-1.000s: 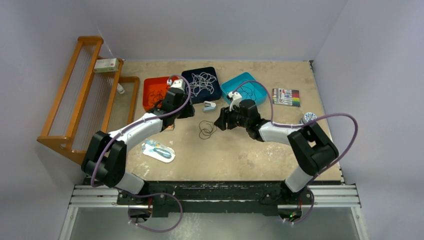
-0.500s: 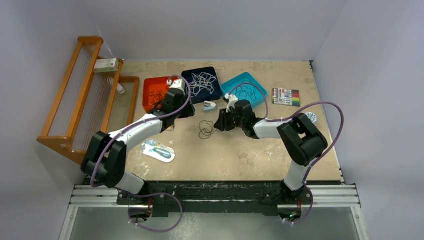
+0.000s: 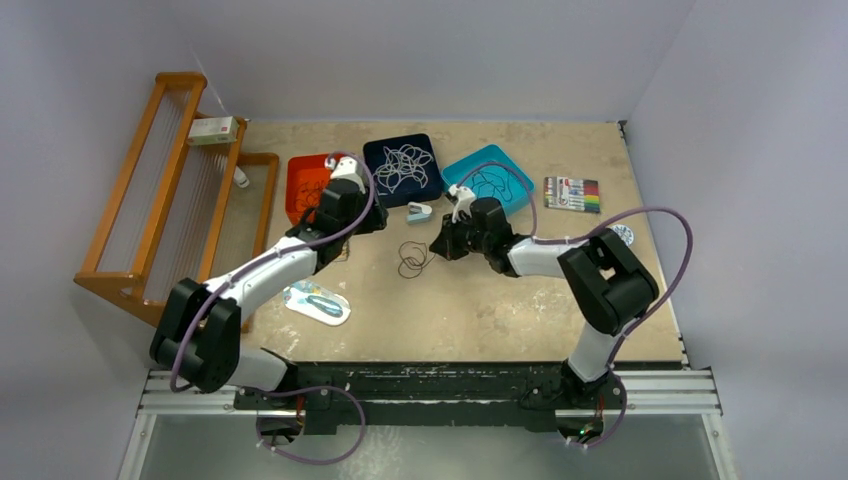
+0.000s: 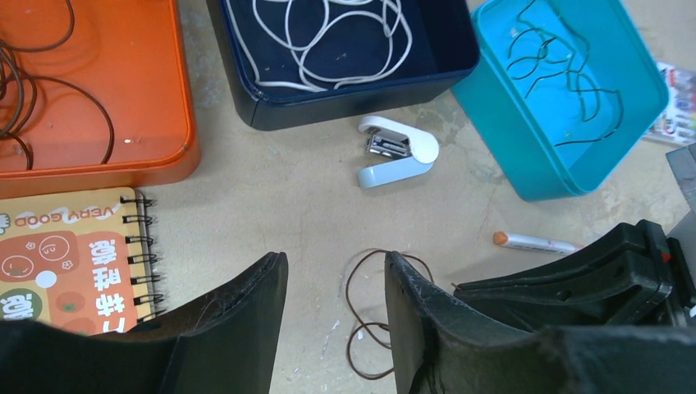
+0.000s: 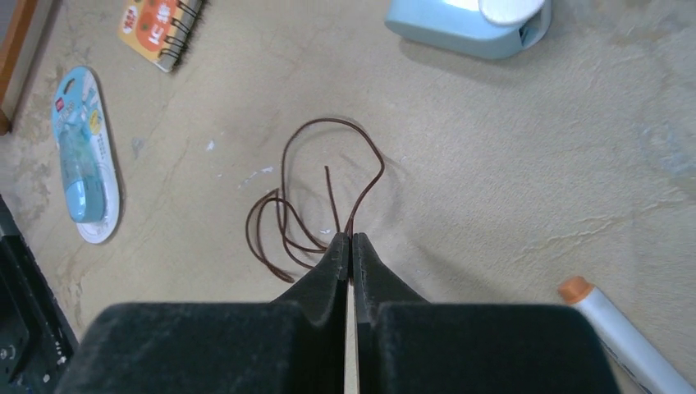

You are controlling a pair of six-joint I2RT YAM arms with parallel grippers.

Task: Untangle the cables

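Pinching one end of the brown cable [image 5: 328, 121], the right hand [image 5: 350, 240] sits closed.

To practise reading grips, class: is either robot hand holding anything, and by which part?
The right hand is shut on the brown cable, pinching a strand at the coil's right edge. The left hand is open, holding nothing.

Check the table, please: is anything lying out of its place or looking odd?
One dark brown cable lies in loose loops on the bare table, outside the orange tray, navy tray and teal tray that hold the other cables. The right gripper is shut on a strand of it. Nothing looks spilled or broken.
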